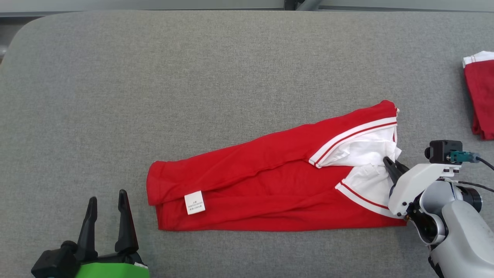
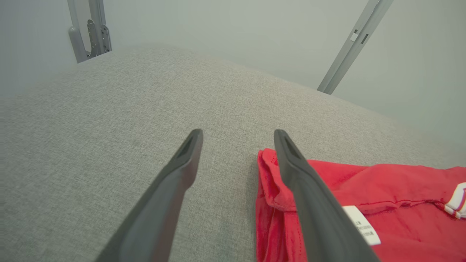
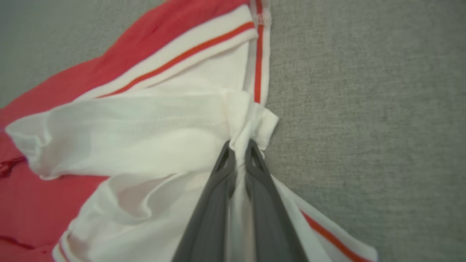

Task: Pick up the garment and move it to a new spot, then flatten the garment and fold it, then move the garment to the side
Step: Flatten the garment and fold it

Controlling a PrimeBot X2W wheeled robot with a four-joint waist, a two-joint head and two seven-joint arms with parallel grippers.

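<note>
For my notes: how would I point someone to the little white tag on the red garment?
On the grey padded table, find the long red garment lying across the middle. Follow it to its plain red end on the robot's left, opposite the white fabric the right gripper pinches. The tag is a small printed white rectangle there, with no red stripes.

Grey table (image 1: 231,58) — 2nd red cloth (image 1: 480,96), rt edge.
</note>
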